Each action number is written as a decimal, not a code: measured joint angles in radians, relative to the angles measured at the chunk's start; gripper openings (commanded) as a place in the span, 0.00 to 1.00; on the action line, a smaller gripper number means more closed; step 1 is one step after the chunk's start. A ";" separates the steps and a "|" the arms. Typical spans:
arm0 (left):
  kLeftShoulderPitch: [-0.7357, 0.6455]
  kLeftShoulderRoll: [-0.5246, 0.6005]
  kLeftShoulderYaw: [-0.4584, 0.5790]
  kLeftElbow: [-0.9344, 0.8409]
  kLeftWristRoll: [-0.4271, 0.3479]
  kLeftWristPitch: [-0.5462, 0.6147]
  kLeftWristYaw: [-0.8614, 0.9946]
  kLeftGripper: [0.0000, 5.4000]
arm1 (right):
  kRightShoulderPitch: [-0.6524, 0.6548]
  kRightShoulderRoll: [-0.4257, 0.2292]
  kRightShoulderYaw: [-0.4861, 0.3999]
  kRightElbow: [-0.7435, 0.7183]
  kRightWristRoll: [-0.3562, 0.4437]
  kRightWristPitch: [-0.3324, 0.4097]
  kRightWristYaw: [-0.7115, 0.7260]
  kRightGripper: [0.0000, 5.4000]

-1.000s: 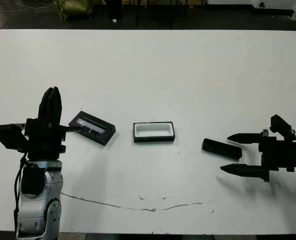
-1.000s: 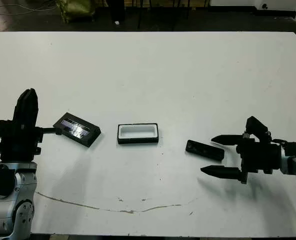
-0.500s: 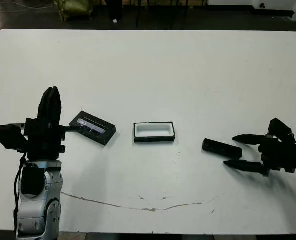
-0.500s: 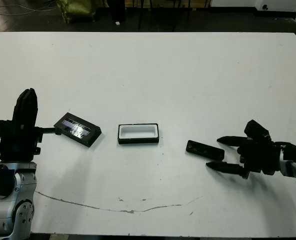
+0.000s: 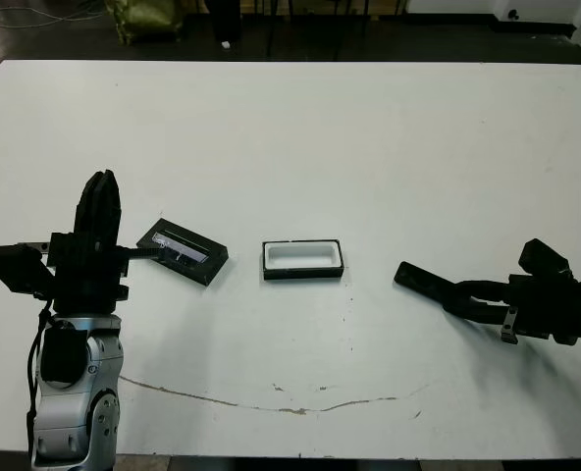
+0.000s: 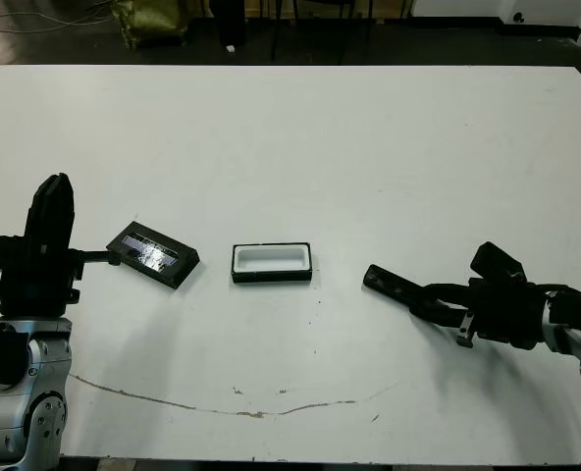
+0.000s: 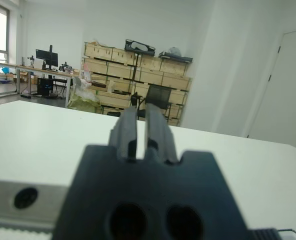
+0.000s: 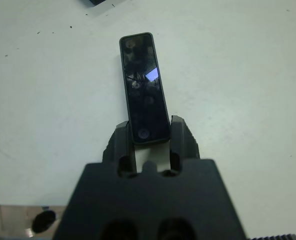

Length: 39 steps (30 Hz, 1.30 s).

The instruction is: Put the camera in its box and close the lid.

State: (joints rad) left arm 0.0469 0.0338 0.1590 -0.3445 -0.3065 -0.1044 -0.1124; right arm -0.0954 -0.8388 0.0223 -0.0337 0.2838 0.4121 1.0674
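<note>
Two black fingers of the right gripper [image 8: 150, 135] clamp only the near end of the slim black bar-shaped camera [image 8: 143, 86], so it may pivot or slip when lifted. Further out lie the white-lined black tray box [image 5: 302, 259], then the flat black lid w/ silvery strip [image 5: 184, 251]. Left gripper [image 5: 100, 208], beside the lid, is pressed together, empty.

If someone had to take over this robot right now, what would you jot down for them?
Right end effector: shut on one end of the camera, which points toward the box and is still at table level.
Left end effector: raised, pointing forward and slightly up, at the left side of the table, shut, holding nothing.
Box: open, white lining empty, mid-table.
Lid: lies off the box, to its left.
Done: camera grasped.
Left: carry the camera into the box, then fit the lid on.
</note>
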 measured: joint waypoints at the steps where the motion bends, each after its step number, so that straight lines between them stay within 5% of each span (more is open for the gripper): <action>1: 0.000 0.000 0.000 0.000 0.000 0.000 0.000 0.00 | 0.002 -0.007 0.001 -0.011 0.001 0.010 0.000 0.04; 13: 0.000 0.000 0.000 0.000 0.000 0.000 0.002 0.00 | -0.022 -0.026 0.000 -0.007 -0.016 0.014 -0.014 0.03; 21: 0.001 0.000 -0.003 -0.001 0.000 0.002 0.005 0.00 | -0.242 0.032 -0.042 0.244 0.120 0.041 0.151 0.03; 25: 0.004 0.000 -0.007 -0.005 0.001 0.005 0.006 0.00 | -0.429 0.090 -0.025 0.455 0.136 -0.026 0.301 0.02; 33: 0.008 -0.004 -0.016 -0.022 0.005 0.021 0.023 0.00 | -0.756 0.205 0.092 0.852 -0.020 -0.238 0.478 0.02; 39: 0.008 -0.006 -0.023 -0.022 0.010 0.021 0.027 0.00 | -0.870 0.303 0.202 0.913 -0.164 -0.313 0.498 0.02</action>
State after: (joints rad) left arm 0.0548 0.0279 0.1359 -0.3670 -0.2960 -0.0834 -0.0851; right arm -0.9656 -0.5356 0.2239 0.8795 0.1197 0.0993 1.5656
